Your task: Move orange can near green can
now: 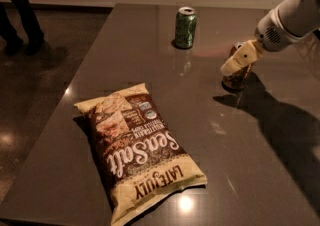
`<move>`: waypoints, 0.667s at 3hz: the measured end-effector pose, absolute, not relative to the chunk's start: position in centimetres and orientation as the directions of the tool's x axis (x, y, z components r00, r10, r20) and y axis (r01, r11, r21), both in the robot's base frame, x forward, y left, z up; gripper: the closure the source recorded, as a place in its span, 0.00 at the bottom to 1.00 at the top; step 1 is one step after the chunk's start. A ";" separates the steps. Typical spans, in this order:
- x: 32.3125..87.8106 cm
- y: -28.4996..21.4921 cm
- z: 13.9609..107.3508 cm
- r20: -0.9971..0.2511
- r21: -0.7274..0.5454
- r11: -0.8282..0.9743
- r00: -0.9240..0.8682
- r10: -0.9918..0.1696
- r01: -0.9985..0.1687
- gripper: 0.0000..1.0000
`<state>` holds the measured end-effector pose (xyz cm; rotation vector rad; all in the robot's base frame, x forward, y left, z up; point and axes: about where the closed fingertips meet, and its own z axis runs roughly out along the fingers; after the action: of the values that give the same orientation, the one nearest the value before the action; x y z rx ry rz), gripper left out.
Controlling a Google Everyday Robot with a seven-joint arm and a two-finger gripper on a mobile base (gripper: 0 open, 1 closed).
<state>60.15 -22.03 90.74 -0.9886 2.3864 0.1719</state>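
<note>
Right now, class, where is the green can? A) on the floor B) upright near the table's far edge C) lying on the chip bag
B: the green can stands upright near the far edge of the table, beyond the chip bag; the tool is at the orange can, apart from it.

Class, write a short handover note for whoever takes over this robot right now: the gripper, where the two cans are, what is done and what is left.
Gripper: at the orange can, over its upper part, on the right side of the table.
Orange can: upright on the table, well apart from the green can.
Green can: upright near the far edge, to the orange can's left.
Chip bag: flat in the near middle, off the direct path.
Done: gripper is at the orange can.
Left: move it over and set it beside the green can.
</note>
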 end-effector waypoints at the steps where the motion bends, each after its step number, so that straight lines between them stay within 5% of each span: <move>1: 60.4 -22.0 90.9 -0.517 -0.077 0.721 -0.591 -0.619 -0.688 0.46; 2: 60.8 -21.9 91.2 -0.509 -0.067 0.718 -0.595 -0.622 -0.693 0.70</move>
<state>60.81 -21.89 91.16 -1.0020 2.4150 0.1880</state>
